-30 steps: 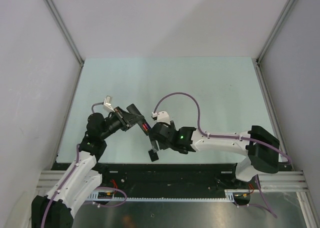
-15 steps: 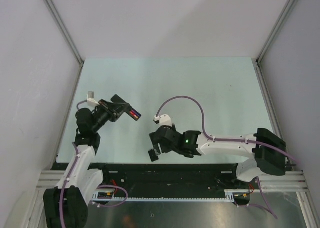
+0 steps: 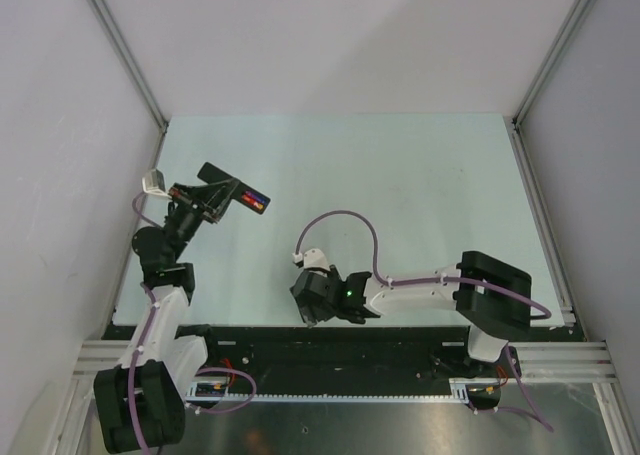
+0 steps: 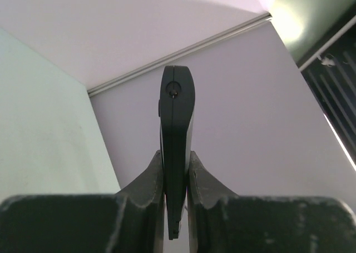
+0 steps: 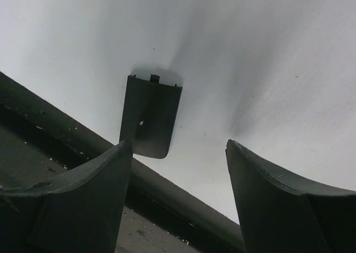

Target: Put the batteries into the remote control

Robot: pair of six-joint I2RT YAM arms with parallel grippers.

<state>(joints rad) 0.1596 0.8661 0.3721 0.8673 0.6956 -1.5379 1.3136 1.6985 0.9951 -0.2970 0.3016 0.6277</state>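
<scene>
My left gripper (image 3: 220, 193) is shut on the black remote control (image 3: 243, 194) and holds it in the air over the table's left side. The red-orange and dark blue batteries (image 3: 257, 201) sit in the open compartment at its right end. In the left wrist view the remote (image 4: 177, 114) stands edge-on between my fingers (image 4: 150, 180), and the batteries are hidden. My right gripper (image 3: 311, 311) is open and low at the table's near edge. In the right wrist view a small black cover piece (image 5: 149, 117) lies flat on the table just beyond my left finger (image 5: 89, 192).
The pale green table (image 3: 400, 195) is walled by white panels on the left, back and right. A dark metal rail (image 5: 183, 203) runs along the near edge right under my right gripper. A purple cable (image 3: 345, 220) loops over the right arm.
My left arm has swung left and back, carrying the remote away from the middle. My right gripper has moved down to the near edge, over the cover piece.
</scene>
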